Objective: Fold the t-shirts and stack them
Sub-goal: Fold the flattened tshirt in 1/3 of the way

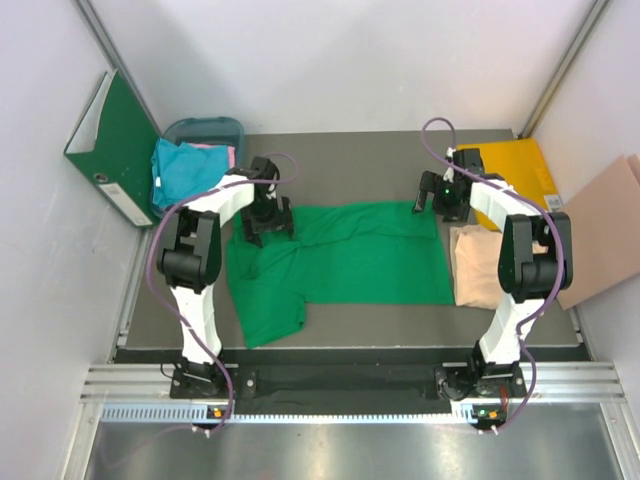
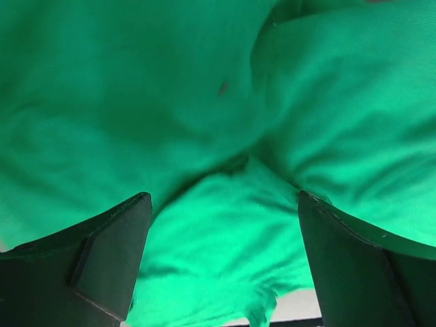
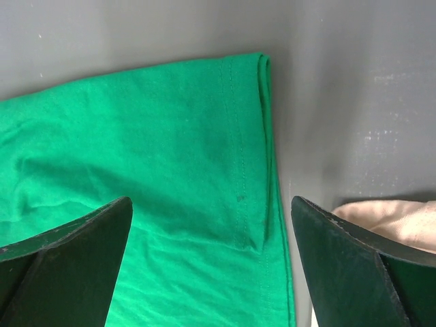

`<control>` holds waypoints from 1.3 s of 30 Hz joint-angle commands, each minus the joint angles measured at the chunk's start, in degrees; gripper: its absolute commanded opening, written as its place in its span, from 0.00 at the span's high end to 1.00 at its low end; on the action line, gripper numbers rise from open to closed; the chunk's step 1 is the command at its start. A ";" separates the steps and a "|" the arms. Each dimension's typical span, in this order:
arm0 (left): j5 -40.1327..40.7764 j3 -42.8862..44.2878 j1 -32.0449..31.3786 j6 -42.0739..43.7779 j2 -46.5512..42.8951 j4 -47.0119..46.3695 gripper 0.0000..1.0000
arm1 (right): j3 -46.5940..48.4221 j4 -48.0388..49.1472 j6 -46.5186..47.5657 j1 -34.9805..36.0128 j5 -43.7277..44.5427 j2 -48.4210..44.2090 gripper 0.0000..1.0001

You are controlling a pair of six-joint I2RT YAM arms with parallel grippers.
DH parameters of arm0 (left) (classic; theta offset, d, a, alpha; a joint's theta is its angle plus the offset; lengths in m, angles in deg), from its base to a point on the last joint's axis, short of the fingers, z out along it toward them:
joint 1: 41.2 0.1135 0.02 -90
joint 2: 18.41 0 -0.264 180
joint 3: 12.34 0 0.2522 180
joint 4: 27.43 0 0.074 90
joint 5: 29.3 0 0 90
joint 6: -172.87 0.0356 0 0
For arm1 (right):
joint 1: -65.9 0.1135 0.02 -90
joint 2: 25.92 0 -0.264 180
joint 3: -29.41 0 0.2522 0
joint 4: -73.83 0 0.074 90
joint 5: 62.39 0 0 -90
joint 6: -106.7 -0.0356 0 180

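Note:
The bright green t-shirt lies spread across the dark table, with one sleeve toward the front left. My left gripper is open just above the shirt's rumpled far left part; green cloth fills the left wrist view between the open fingers. My right gripper is open over the shirt's far right corner, whose folded hem lies between the jaws. The beige-peach t-shirt lies folded to the right; its edge shows in the right wrist view. The teal-blue t-shirt and a strip of pink t-shirt lie in a bin.
A blue-grey bin stands at the back left beside an upright green ring binder. A yellow folder lies at the back right. A brown board leans at the right wall. White walls enclose the table.

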 commanded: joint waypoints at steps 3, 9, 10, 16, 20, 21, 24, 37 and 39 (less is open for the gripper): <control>-3.00 6.38 -0.24 2.01 4.50 -2.19 0.27 | -0.33 2.20 -1.46 0.71 -0.18 -2.08 0.00; -3.00 6.48 -1.03 3.24 3.99 -0.26 1.00 | -0.95 2.63 -2.25 0.80 -0.18 -2.35 0.00; -2.65 6.04 -1.20 3.41 3.29 -0.17 1.00 | -0.95 2.64 -2.26 0.80 -0.18 -2.43 0.00; -2.12 3.92 -1.91 4.55 -1.81 2.90 1.00 | -0.43 2.72 -2.78 1.42 -0.18 -1.82 0.00; -1.15 2.61 -2.87 5.52 -6.72 6.77 1.00 | -0.07 2.73 -2.96 2.03 -0.26 -1.38 0.00; -1.15 1.30 -3.14 5.61 -7.79 8.08 1.00 | -0.25 2.64 -3.05 2.21 -0.09 -1.38 0.00; -1.76 -3.69 -4.19 4.30 -11.83 10.02 1.00 | -0.60 2.64 -3.31 2.73 0.35 -1.20 0.00; 12.28 -8.66 -9.65 2.27 -19.95 9.33 0.01 | 3.17 1.85 -3.75 3.00 3.77 1.34 0.00; 13.70 -2.95 -8.24 2.36 -16.08 8.44 0.01 | 4.66 1.67 -3.49 3.00 4.91 2.13 0.00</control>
